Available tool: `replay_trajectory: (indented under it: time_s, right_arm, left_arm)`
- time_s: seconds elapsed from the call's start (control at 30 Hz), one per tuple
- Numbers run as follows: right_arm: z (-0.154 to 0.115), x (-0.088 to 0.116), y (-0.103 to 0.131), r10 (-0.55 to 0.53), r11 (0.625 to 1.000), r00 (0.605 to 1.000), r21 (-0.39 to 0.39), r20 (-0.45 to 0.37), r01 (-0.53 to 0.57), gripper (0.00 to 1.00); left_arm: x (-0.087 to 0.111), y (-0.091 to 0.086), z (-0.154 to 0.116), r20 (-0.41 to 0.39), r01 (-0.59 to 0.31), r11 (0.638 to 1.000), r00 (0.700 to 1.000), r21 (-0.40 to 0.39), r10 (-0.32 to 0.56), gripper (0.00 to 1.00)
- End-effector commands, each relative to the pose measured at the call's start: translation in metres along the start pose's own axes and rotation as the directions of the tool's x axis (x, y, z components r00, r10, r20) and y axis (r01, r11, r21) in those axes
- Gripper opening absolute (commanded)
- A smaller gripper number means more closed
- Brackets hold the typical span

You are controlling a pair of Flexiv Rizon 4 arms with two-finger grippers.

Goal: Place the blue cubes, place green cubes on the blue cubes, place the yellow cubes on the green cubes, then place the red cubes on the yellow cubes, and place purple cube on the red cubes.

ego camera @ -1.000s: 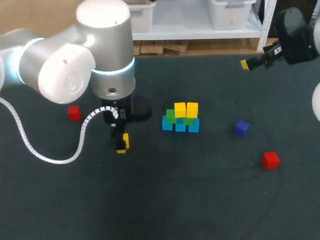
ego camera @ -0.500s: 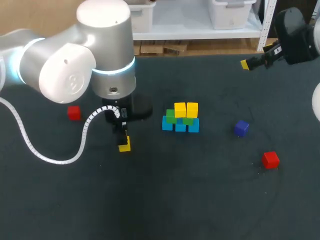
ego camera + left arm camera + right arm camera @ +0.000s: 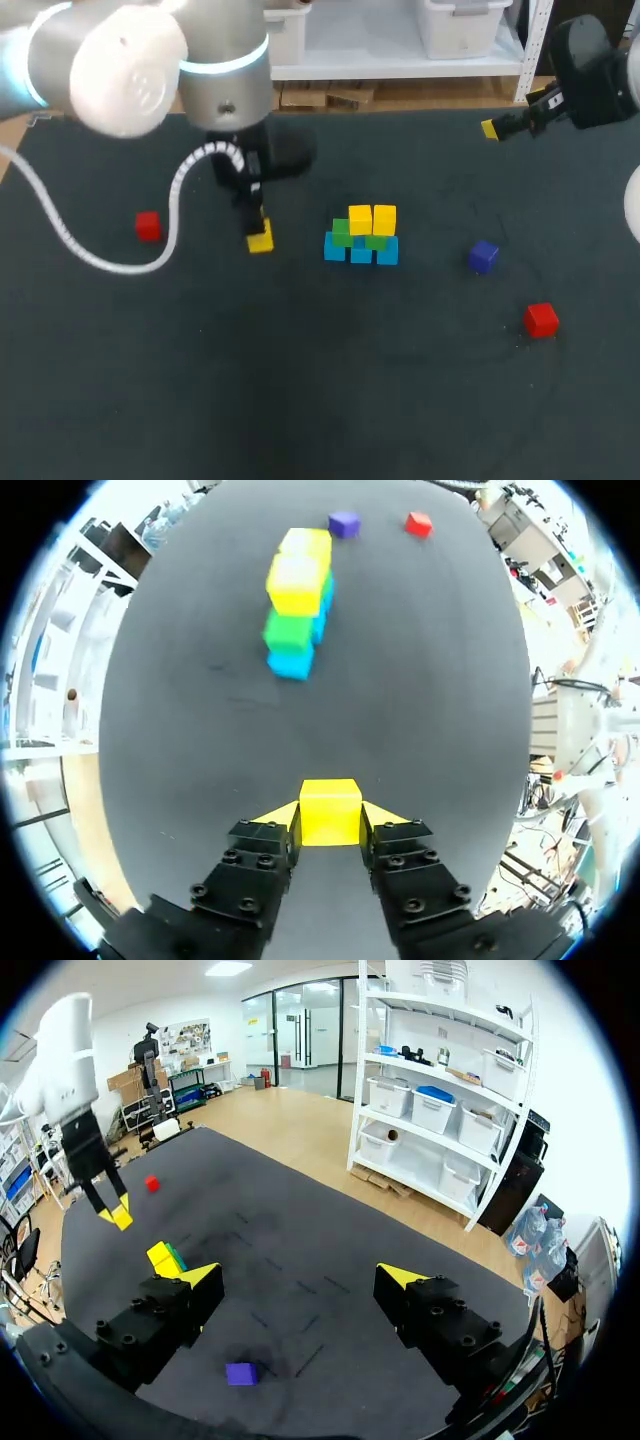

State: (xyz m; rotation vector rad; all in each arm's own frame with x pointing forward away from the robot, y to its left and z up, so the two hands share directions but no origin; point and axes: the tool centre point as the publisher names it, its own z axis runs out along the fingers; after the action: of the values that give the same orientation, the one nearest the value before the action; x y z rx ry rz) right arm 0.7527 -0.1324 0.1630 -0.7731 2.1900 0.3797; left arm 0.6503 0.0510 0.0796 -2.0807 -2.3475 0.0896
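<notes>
Yellow cube (image 3: 330,805): small, rigid, judged light. It is gripped on opposite flat sides by the left tool (image 3: 331,818). Right tool (image 3: 298,1278) is seen spread, empty.

A dark grey-blue table (image 3: 300,400) with a matte, cloth-like top fills nearly the whole head view; its far edge runs straight across at 12 o'clock. Toward 4 o'clock from the middle, a faint pale curved scuff (image 3: 450,352) shows on the top. In the right wrist view, short dark dashes (image 3: 300,1285) mark the same surface, with a darker smudge (image 3: 268,1353) toward 6 o'clock of them.
</notes>
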Motion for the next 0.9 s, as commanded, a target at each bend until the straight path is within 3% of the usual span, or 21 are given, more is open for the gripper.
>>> replay_trajectory:
  time_s: [0.03,0.1,0.33,0.63,0.9]
  right_arm:
    - [0.000,0.000,0.001,0.000,1.000,1.000,0.003,-0.001,0.000,1.00]
    - [0.000,0.000,0.001,0.000,1.000,1.000,0.003,-0.001,0.000,1.00]
    - [0.000,0.000,0.001,0.000,1.000,1.000,0.003,-0.001,0.000,1.00]
    - [0.000,0.000,0.001,0.000,1.000,1.000,0.003,-0.001,0.000,1.00]
    - [0.000,0.000,0.001,0.000,1.000,1.000,0.003,-0.001,0.000,1.00]
  left_arm:
    - [-0.027,0.025,-0.015,-0.033,-0.024,0.999,0.999,0.031,0.025,0.00]
    - [-0.039,0.031,-0.019,-0.001,-0.047,0.999,0.999,0.019,0.047,0.00]
    - [-0.065,0.041,-0.011,-0.004,-0.102,0.995,0.995,0.013,0.102,0.00]
    - [-0.083,0.048,-0.002,-0.006,-0.130,0.991,0.991,0.014,0.130,0.00]
    - [-0.091,0.042,0.001,-0.028,-0.148,0.988,0.988,0.044,0.149,0.00]
